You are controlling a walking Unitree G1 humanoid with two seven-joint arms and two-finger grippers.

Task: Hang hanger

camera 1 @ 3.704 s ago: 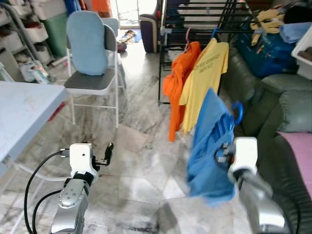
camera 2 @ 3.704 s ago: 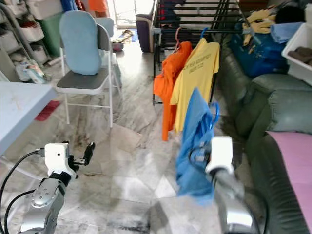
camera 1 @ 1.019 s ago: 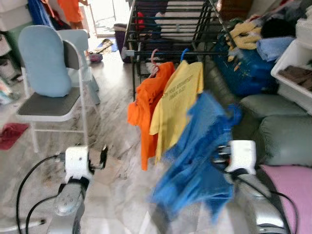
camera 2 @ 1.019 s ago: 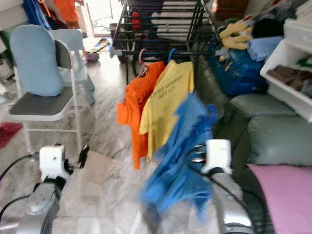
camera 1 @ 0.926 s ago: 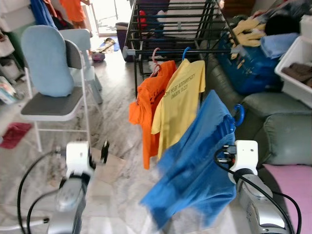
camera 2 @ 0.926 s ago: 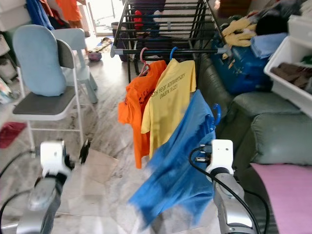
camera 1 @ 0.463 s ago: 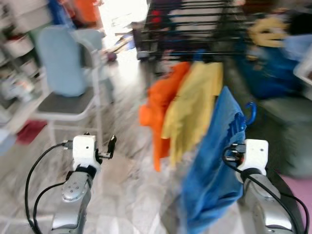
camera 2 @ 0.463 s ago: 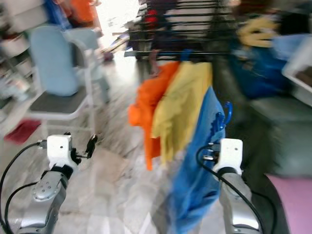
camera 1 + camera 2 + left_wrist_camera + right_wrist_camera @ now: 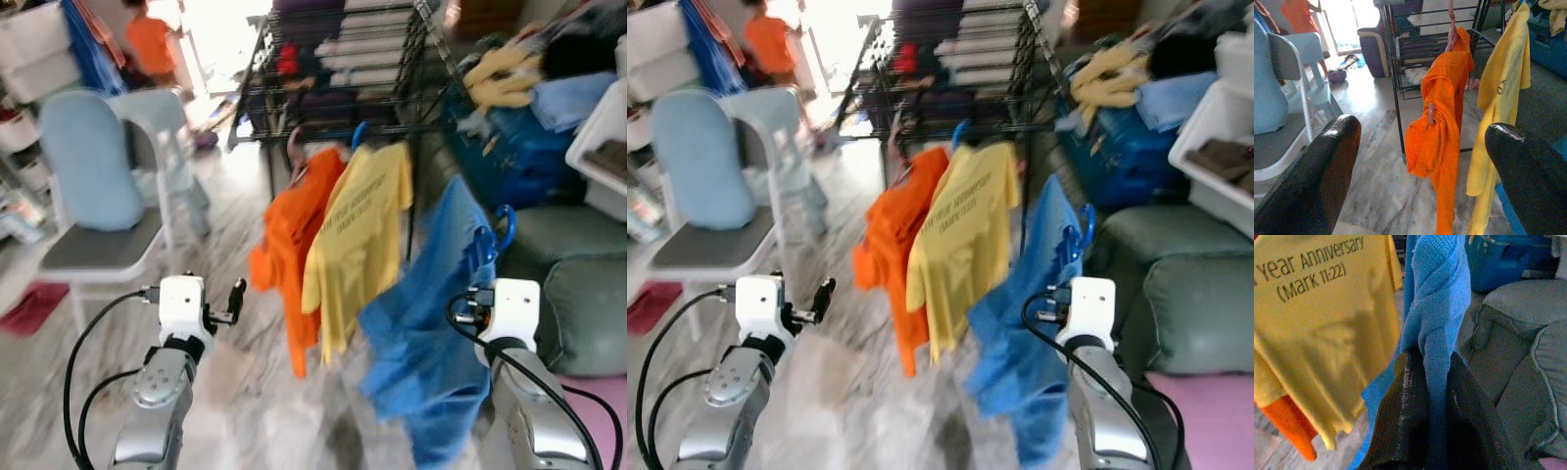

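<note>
My right gripper (image 9: 1431, 382) is shut on the neck of a blue shirt (image 9: 431, 313) that hangs on a blue hanger (image 9: 495, 230), held up at the right in front of me. Ahead stands a black drying rack (image 9: 343, 78). From its front rail hang an orange shirt (image 9: 294, 245) on a pink hanger and a yellow shirt (image 9: 358, 235) on a blue hanger. The blue shirt is to the right of the yellow one and nearer to me, below the rail. My left gripper (image 9: 1420, 147) is open and raised at the left, holding nothing.
A grey folding chair (image 9: 98, 196) with a light blue cushion stands at the left. A dark green sofa (image 9: 568, 264) runs along the right, piled with clothes and a white bin (image 9: 602, 137). A person in an orange top (image 9: 152, 44) stands far back. The floor is marble.
The view has swung, and the rack now looks a little closer. The blue shirt has swung and still hangs from my right gripper. My left gripper keeps its raised, open pose.
</note>
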